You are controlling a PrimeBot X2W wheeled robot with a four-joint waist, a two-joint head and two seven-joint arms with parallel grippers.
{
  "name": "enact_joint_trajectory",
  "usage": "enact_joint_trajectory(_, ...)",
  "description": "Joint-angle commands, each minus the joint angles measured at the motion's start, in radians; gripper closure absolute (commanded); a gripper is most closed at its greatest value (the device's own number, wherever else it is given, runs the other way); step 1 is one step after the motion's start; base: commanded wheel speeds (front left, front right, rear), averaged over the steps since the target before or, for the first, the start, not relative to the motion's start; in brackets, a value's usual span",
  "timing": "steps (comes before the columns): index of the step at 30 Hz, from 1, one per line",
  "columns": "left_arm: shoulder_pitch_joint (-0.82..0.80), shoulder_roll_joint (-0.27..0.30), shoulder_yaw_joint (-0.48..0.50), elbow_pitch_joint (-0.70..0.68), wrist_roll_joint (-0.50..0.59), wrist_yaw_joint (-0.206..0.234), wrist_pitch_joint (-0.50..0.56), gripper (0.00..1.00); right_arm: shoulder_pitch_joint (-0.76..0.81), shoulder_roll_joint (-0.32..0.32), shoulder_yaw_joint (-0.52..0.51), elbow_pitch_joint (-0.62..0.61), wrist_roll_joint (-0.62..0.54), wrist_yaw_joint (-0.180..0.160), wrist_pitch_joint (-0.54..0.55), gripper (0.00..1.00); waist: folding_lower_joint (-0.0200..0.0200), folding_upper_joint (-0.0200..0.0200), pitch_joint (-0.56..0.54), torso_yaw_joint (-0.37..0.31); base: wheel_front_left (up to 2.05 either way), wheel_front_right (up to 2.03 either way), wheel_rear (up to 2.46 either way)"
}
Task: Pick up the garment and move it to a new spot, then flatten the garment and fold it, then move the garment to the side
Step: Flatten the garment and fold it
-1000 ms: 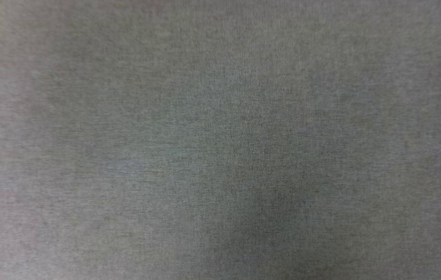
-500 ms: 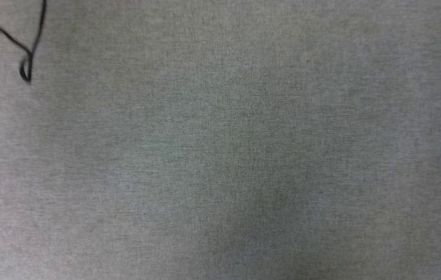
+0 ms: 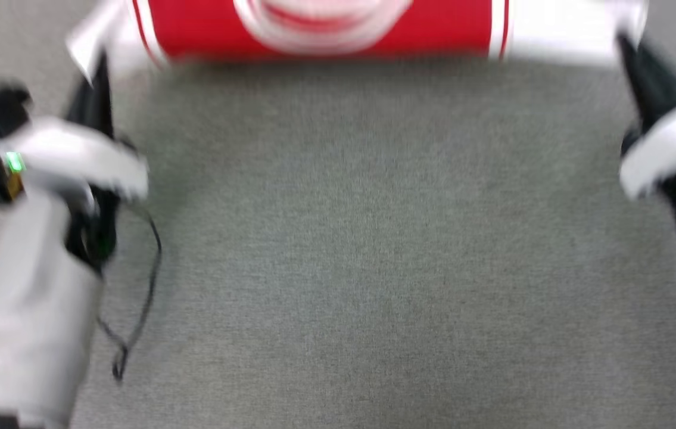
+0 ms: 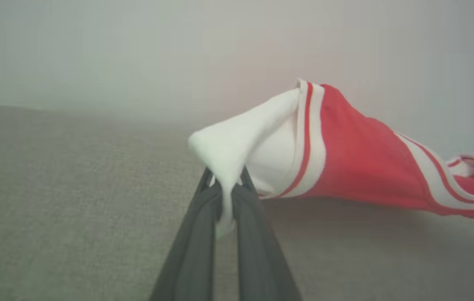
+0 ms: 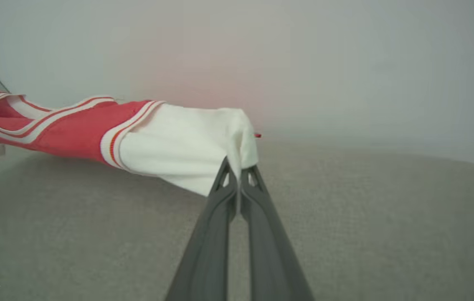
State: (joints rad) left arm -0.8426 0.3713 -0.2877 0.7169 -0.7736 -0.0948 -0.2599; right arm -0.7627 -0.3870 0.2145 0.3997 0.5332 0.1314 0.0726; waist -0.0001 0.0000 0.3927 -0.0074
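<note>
Left hand (image 4: 225,188): you have it clamped on a white corner of the garment (image 4: 358,163), with the cloth pinched between the two dark fingers and poking out past them.
Right hand (image 5: 239,175): pressed together on the opposite white corner, a fold bunched over the fingertips.
Garment position: strung between your two hands at the far edge of the blurred head view. The red middle sags and the white sleeves stretch out at both ends. In the wrist views it appears to hang clear of the grey fabric surface (image 3: 373,268).
Handling: judge it light, soft and limp. It will droop and swing as you carry it, and a thin pinch of smooth knit could slide out.
Where to hold: the striped trim looks thicker than the sleeves, so take hold there if you regrip.
Stage: probably the carry to a new spot; flattening is not yet done.
Watch: the loose black cable (image 3: 147,286) beside your left arm.
</note>
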Motion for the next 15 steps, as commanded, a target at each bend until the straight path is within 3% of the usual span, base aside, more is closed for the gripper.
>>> enact_joint_trajectory(1, 0.069, 0.001, 0.007, -0.026, -0.012, 0.011, -0.006, 1.0, 0.074, -0.008, -0.02, -0.041, -0.016, -0.001, 0.012, 1.0, 0.0001, 0.0, -0.1, 0.01, 0.0, 0.0, 0.0)
enact_joint_trajectory(5, 0.263, 0.014, 0.015, -0.119, -0.031, 0.051, 0.005, 1.0, 0.306, 0.028, -0.089, -0.164, -0.046, -0.002, 0.071, 1.0, 0.0001, 0.0, -0.173, 0.013, 0.0, 0.0, 0.0)
enact_joint_trajectory(15, 0.708, 0.055, 0.026, -0.361, -0.095, 0.182, 0.109, 1.0, 0.818, 0.194, -0.218, -0.389, -0.163, -0.002, 0.247, 1.0, 0.0001, 0.0, -0.303, 0.013, 0.0, 0.0, 0.0)
